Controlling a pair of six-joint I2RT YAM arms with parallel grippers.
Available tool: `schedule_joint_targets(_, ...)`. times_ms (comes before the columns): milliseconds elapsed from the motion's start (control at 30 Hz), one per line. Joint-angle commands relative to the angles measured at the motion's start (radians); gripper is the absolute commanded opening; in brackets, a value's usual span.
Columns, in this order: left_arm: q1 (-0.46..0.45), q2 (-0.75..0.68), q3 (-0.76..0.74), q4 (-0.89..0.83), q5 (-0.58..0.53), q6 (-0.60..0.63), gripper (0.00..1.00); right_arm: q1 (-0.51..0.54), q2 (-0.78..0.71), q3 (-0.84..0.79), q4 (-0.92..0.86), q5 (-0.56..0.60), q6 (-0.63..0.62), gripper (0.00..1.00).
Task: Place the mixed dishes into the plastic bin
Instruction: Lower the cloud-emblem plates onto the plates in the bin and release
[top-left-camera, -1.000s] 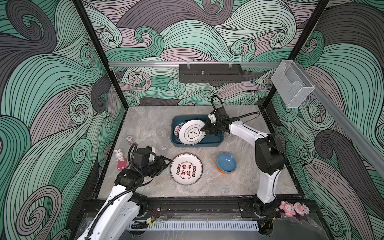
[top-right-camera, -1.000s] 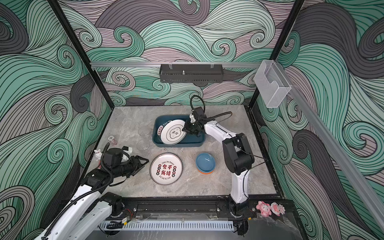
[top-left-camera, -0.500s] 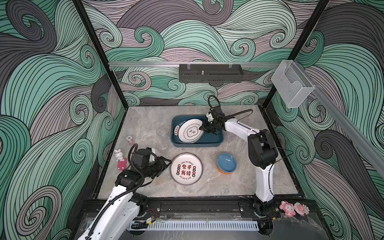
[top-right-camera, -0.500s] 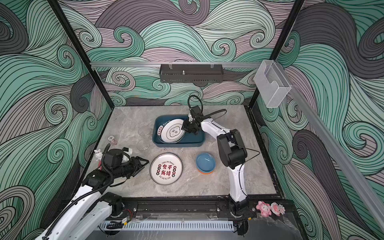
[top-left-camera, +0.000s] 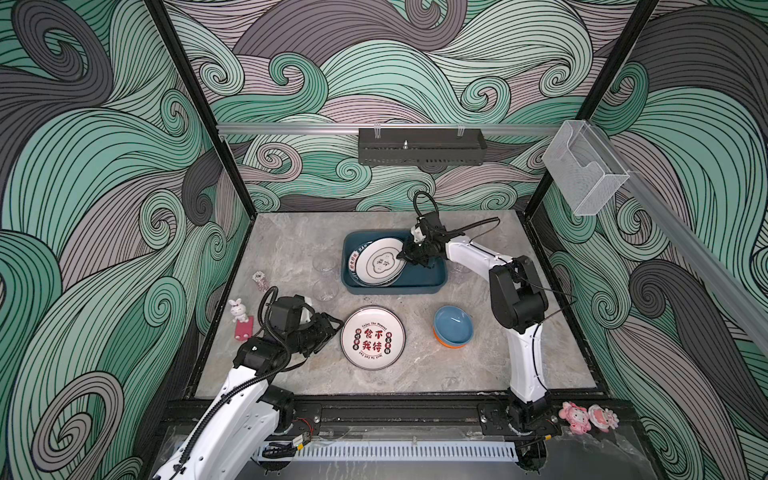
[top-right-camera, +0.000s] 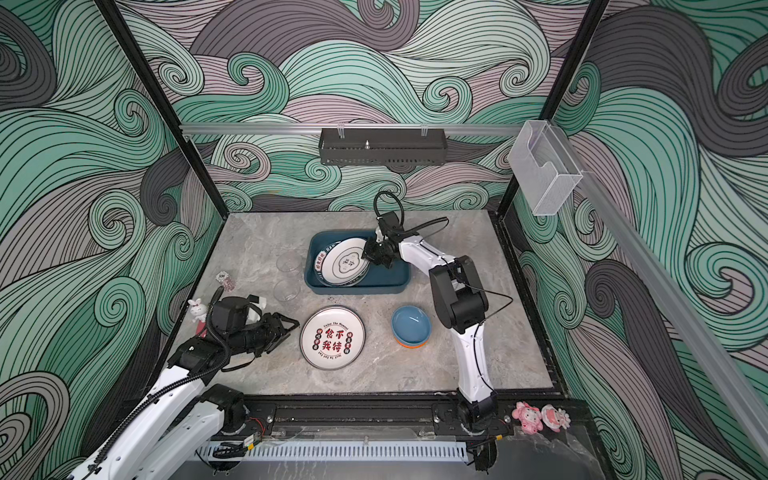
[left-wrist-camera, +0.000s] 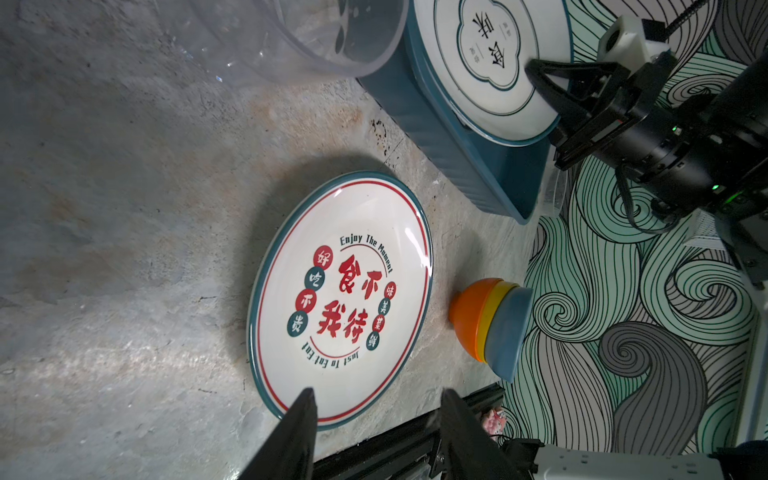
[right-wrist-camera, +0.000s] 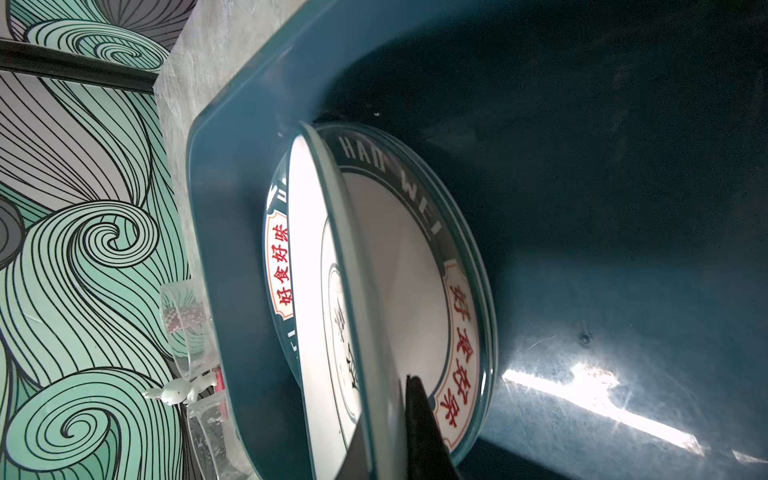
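The bin (top-left-camera: 419, 286), a dark teal tub with rounded corners, sits toward the back of the counter (top-left-camera: 291, 241). In its left half lies a flat plate (right-wrist-camera: 415, 270), white with a dark rim and red characters. Over it leans a tilted plate (top-left-camera: 380, 261), white with a thin dark line and a cloud-shaped emblem. Its right edge is raised and pinched in the closed right gripper (top-left-camera: 405, 257). In front of the bin a front plate (top-left-camera: 372, 337), dark-rimmed with red characters, lies on the counter. Right of it are the stacked bowls (top-left-camera: 454, 326), blue on yellow on orange. Two clear tumblers (top-left-camera: 325, 289) stand just left of the bin. The left gripper (top-left-camera: 334, 328), jaws apart and empty, is just beside the front plate's left edge. The counter is grey marbled stone, and the walls (top-left-camera: 83, 166) carry green, grey and mauve swirls.
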Motion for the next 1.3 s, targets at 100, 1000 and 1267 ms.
schedule_joint_targets(100,0.007,0.004,-0.009,0.020,0.005,-0.002,0.51,0.007,0.024,0.054,0.018,0.012,0.011,0.07)
schedule_joint_targets(1000,0.013,0.008,-0.003,0.022,0.013,0.005,0.51,0.020,0.024,0.052,-0.085,0.079,-0.046,0.24)
schedule_joint_targets(1267,0.014,0.005,-0.009,0.022,0.016,0.003,0.51,0.018,0.024,0.049,-0.111,0.107,-0.064,0.22)
